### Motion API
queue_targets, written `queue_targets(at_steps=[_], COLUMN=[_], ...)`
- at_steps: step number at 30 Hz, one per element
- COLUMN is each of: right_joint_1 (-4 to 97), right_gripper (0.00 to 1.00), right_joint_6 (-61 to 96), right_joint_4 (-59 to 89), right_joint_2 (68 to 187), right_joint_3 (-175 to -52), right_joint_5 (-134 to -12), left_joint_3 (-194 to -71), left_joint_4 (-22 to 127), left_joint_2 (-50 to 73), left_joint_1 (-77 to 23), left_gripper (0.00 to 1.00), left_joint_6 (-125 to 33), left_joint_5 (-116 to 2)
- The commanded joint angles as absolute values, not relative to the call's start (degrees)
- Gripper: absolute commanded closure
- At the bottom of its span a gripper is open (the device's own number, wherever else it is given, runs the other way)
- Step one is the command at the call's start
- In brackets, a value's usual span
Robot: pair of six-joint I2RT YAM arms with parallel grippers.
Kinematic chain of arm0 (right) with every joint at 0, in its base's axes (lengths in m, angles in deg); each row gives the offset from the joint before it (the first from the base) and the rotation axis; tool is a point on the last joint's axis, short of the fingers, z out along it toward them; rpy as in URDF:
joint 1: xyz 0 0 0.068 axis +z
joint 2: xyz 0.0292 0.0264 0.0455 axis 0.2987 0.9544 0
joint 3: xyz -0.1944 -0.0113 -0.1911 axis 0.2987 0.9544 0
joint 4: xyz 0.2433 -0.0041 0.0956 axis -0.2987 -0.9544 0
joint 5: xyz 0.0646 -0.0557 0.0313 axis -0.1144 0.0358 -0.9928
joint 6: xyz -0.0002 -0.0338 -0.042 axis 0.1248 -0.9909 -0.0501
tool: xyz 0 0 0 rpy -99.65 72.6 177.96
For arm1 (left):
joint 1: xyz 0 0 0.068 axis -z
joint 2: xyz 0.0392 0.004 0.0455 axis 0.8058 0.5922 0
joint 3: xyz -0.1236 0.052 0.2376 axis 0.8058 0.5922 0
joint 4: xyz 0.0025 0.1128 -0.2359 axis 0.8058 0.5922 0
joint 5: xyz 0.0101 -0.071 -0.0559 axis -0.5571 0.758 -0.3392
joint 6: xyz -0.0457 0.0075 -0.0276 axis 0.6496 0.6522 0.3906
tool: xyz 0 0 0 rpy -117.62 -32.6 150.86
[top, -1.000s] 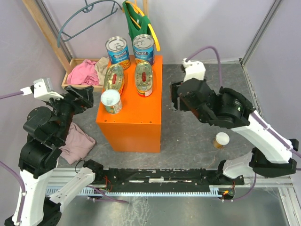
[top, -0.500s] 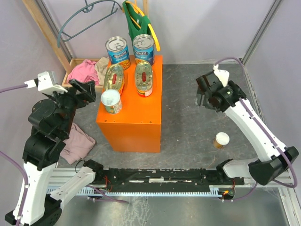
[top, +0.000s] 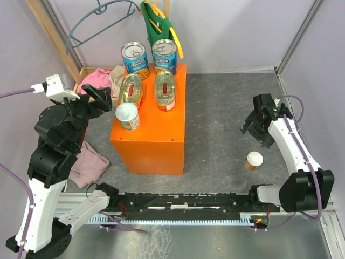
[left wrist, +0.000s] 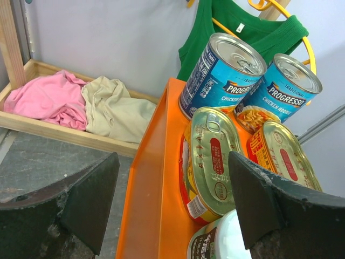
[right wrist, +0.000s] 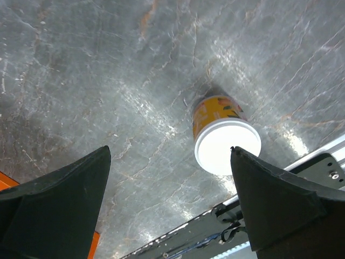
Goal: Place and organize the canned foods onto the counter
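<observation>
The orange counter (top: 153, 137) carries two tall blue-labelled cans (top: 135, 59) (top: 164, 55) at the back, two flat oval yellow-red tins (top: 130, 90) (top: 165, 89) in front of them, and one small white-lidded can (top: 127, 116) at its front left. A second white-lidded can (top: 254, 160) stands on the floor at the right. My left gripper (top: 101, 105) is open and empty, just left of the counter; its wrist view shows the tins (left wrist: 213, 162) and the counter (left wrist: 153, 183). My right gripper (top: 257, 134) is open and empty above the floor can (right wrist: 223, 137).
A wooden tray with pink and beige clothes (top: 99, 83) lies behind the counter's left side. A green shirt on a hanger (top: 156, 24) hangs behind the cans. A pink cloth (top: 89, 164) lies on the floor at the left. The base rail (top: 183, 202) runs along the near edge.
My right arm has swung from beside the counter out to the right and down, over the floor can. My left gripper has shifted slightly up and toward the counter.
</observation>
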State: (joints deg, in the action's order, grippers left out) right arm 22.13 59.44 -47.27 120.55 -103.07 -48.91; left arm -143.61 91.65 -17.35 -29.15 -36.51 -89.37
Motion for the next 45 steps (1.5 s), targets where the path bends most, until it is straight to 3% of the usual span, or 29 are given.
queue_targets(at_steps=[1,25,37,45], right_joint_1=[19.25,17.73,17.72,17.69], right_gripper=[0.0,0.0,0.0,0.06], right_joint_6=[62.34,67.79,69.05,69.34], right_joint_4=[-45.47,-46.25,-41.67,-39.03], right_joint_2=[117.8,111.48,114.4,116.68], right_joint_3=[-98.42,-86.05,-83.64,-83.01], right_joint_5=[-53.82,-52.9,-49.7,-47.56], left_joint_3=[-145.22,-147.27,-147.7,-148.17], left_joint_4=[89.48,89.79,90.21,90.56], left_joint_2=[-17.65,-17.8,-17.44,-16.79], left_joint_1=[-28.9,-28.94,-28.91,-28.91], left_gripper=[0.11,0.11,0.12,0.11], left_joint_6=[-38.38,-36.29,-36.4,-37.52], left_joint_5=[-89.33,-85.66,-84.79,-85.13])
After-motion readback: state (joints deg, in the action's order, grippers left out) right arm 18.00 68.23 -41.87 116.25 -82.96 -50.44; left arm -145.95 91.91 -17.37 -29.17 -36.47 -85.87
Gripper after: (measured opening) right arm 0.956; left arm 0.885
